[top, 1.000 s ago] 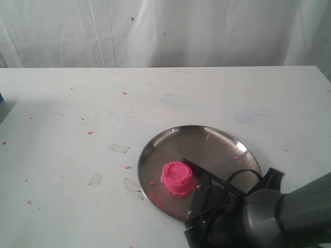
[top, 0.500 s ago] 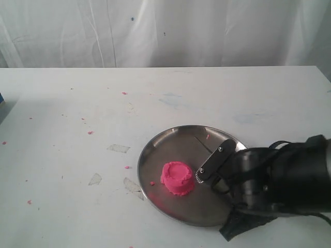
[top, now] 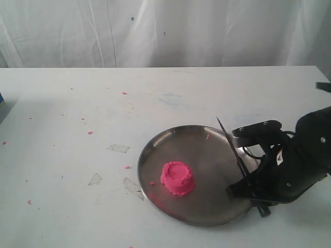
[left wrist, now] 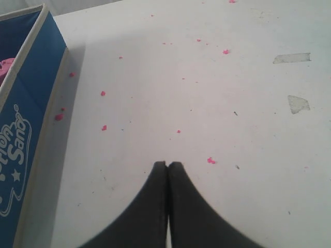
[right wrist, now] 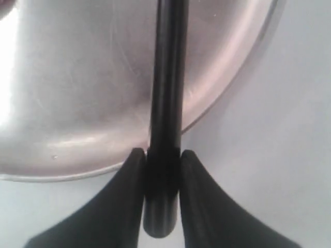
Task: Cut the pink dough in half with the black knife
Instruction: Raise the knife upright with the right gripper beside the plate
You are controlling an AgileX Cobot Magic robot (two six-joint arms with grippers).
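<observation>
Blue box (left wrist: 36,93) lettered "…tion Sand", left fingers (left wrist: 147,212) pressed together, right fingers (right wrist: 121,201) pinching black knife (right wrist: 166,77) handle

pink dough (top: 177,178): one mound, lower middle of the frame
black knife (top: 235,152): one
metal plate (top: 207,142): one
blue box (left wrist: 31,103): one
grippers: two, left gripper (left wrist: 167,164) and right gripper (right wrist: 162,152)
tape scraps (top: 119,148): three, left of the plate
pink crumbs (top: 90,133): many, too small to count

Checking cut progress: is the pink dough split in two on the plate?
No, the pink dough sits as one whole mound on the plate, with the black knife clear of it.
</observation>
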